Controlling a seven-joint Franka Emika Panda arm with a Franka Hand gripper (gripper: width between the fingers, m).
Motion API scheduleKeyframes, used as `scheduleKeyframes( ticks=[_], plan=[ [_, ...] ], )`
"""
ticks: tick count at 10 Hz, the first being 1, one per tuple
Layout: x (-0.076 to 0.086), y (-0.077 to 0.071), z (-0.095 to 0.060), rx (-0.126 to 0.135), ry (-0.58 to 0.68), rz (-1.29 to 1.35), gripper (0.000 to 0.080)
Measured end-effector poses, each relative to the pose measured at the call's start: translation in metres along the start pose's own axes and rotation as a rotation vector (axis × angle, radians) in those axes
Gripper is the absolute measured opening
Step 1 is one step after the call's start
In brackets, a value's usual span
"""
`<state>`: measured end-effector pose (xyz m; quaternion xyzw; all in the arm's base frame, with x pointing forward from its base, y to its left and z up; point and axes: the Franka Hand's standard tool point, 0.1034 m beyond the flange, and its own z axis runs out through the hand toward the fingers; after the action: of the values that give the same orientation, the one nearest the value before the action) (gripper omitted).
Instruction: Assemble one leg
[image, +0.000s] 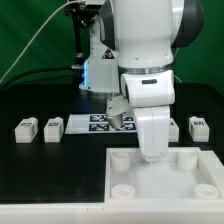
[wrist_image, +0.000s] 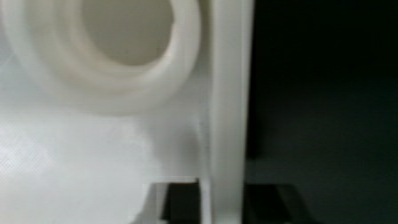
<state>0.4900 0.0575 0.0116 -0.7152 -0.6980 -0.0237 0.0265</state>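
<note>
The large white panel (image: 152, 186) with round corner sockets lies at the front of the table. My gripper (image: 150, 150) is down at its rear edge. In the wrist view the panel's rim (wrist_image: 222, 90) runs between my two fingers (wrist_image: 171, 198). One round socket (wrist_image: 111, 45) shows at the upper left of that view. Small white legs with tags stand on the table: two (image: 25, 128) (image: 52, 127) on the exterior view's left and two (image: 198, 126) on its right. No leg shows in the wrist view.
The marker board (image: 95, 123) lies behind the panel, partly hidden by my arm. The arm's base and cables stand at the back. The table surface is black.
</note>
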Motion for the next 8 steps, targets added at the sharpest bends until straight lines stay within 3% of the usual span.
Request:
scheduleKeyframes(
  ticks=[1, 2, 3, 4, 5, 8],
  plan=[
    [-0.0003, -0.0001, 0.0001, 0.0, 0.0, 0.001, 0.0245],
    [-0.0005, -0.0001, 0.0002, 0.0, 0.0, 0.001, 0.0382],
    [-0.0006, -0.0001, 0.0002, 0.001, 0.0, 0.001, 0.0382],
    [-0.0007, -0.0001, 0.0003, 0.001, 0.0, 0.002, 0.0561],
    [-0.0008, -0.0001, 0.0003, 0.001, 0.0, 0.002, 0.0621],
    [-0.0011, -0.0001, 0.0003, 0.001, 0.0, 0.002, 0.0648]
  ],
)
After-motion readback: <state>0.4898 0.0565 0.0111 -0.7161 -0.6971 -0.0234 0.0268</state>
